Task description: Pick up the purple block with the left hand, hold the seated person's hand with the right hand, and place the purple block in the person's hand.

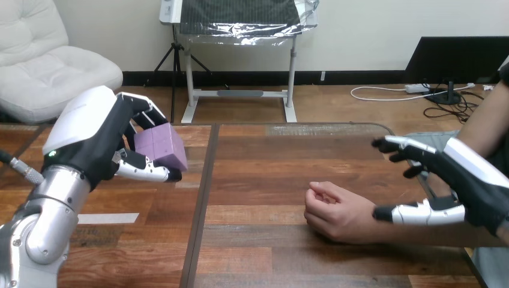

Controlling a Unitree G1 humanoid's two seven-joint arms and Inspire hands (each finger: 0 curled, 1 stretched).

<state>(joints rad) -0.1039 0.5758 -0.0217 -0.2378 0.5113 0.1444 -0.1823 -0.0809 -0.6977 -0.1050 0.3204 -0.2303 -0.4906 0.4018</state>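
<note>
Purple block (161, 147) sits clasped in the left hand (99, 141), raised at the left. Right hand (468, 180) hangs open just right of the person's hand (333, 210), gripping nothing. It should close gently round that wrist before the block travels right.

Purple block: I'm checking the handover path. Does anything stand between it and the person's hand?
Nothing visible does. Only bare table lies between the purple block, held in the left hand, and the person's hand. The right hand is open beside the person's wrist, beyond that path.
</note>
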